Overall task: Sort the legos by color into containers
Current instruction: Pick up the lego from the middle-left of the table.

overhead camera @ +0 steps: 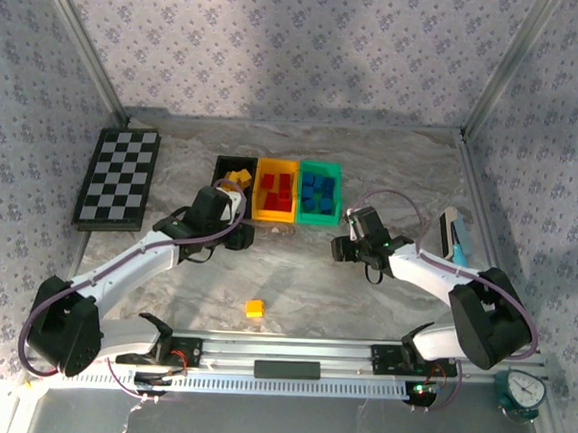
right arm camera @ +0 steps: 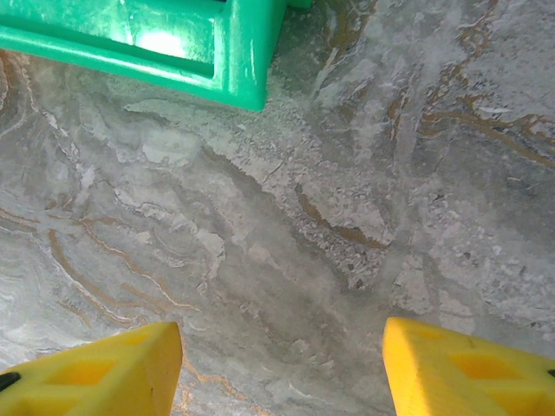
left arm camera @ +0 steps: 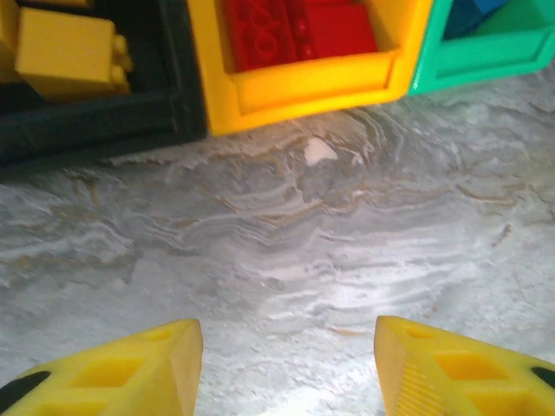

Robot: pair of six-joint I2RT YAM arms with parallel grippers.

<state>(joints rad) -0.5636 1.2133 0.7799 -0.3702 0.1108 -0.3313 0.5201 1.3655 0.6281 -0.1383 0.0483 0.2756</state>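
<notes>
left claw (left arm camera: 286, 364) open nr black bin (left arm camera: 87, 130); right claw (right arm camera: 282, 355) open

The table (overhead camera: 296, 274) has a grey marbled top with brown veins, and it shines in patches under light from above. Walls (overhead camera: 277, 43) on three sides carry pale paper with small purple flower sprigs, dimmer toward the sides and brighter in the middle. A metal post (overhead camera: 85, 47) slants up from the back left corner, and a second post (overhead camera: 507, 63) from the back right. A black-and-white checkerboard (overhead camera: 118, 178) lies flat by the left wall. A silver rail (overhead camera: 288, 355) runs along the near edge. A teal dial (overhead camera: 524, 390) stands at the near right corner.
</notes>
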